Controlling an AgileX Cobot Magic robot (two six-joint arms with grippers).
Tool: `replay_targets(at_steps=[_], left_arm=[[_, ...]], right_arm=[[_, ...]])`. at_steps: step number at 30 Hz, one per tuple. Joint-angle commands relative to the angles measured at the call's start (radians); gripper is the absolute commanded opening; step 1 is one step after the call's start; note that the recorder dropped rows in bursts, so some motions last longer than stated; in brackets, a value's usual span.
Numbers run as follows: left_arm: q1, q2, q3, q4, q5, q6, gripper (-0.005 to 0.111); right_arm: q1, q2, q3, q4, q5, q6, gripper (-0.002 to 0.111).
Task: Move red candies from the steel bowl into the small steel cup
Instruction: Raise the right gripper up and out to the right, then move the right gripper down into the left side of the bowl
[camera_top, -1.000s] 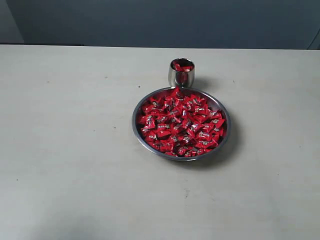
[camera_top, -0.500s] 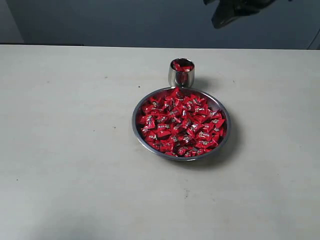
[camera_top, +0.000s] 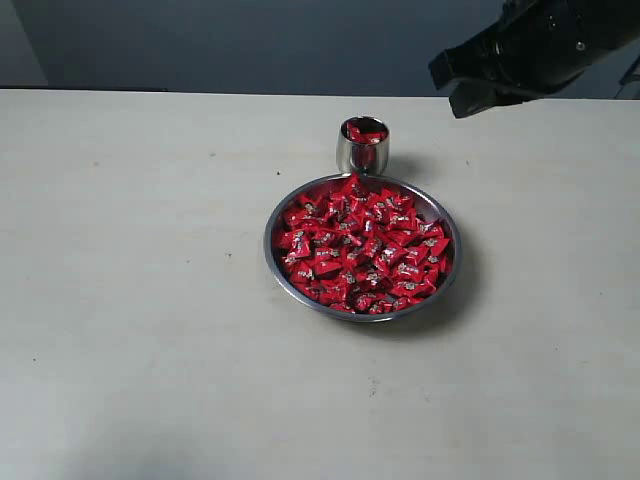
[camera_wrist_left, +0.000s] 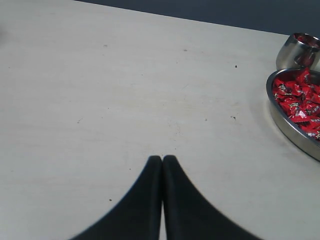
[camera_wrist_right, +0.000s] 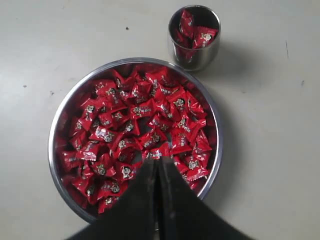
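The steel bowl (camera_top: 268, 240) sits mid-table, heaped with red candies (camera_top: 360, 245). Touching its far rim stands the small steel cup (camera_top: 363, 152) with a few red candies inside. My right arm (camera_top: 530, 50) hangs high at the upper right, away from both. The right wrist view looks down on the bowl (camera_wrist_right: 52, 150), its candies (camera_wrist_right: 130, 125) and the cup (camera_wrist_right: 196, 56); the right gripper (camera_wrist_right: 156, 161) is shut with nothing seen between its fingers. My left gripper (camera_wrist_left: 162, 159) is shut over bare table, with the bowl (camera_wrist_left: 290, 127) and cup (camera_wrist_left: 292, 52) off to one side.
A pale table (camera_top: 140, 300) with small dark specks carries the bowl and cup. A dark wall (camera_top: 250, 40) runs behind its far edge.
My right arm has come into the exterior view from the top right and now reaches lower and larger in the picture. Bowl, cup and candies have not moved.
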Motion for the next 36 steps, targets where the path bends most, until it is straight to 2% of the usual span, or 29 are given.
replay_targets(at_steps=[1,15,21,32,36], left_arm=[[0.003,-0.004,0.000,0.000,-0.005,-0.002,0.000],[0.003,-0.004,0.000,0.000,-0.005,-0.002,0.000],[0.003,-0.004,0.000,0.000,-0.005,-0.002,0.000],[0.003,-0.004,0.000,0.000,-0.005,-0.002,0.000],[0.003,-0.004,0.000,0.000,-0.005,-0.002,0.000]], right_arm=[[-0.005,-0.033,0.050,0.000,-0.048,-0.032,0.000],[-0.005,-0.034,0.072,0.000,-0.063,-0.034,0.000],[-0.005,0.014,0.072,0.011,0.025,-0.034,0.000],[-0.003,0.217,0.072,0.256,0.059,-0.192,0.001],[0.008,0.285,0.071,0.280,0.045,-0.220,0.001]])
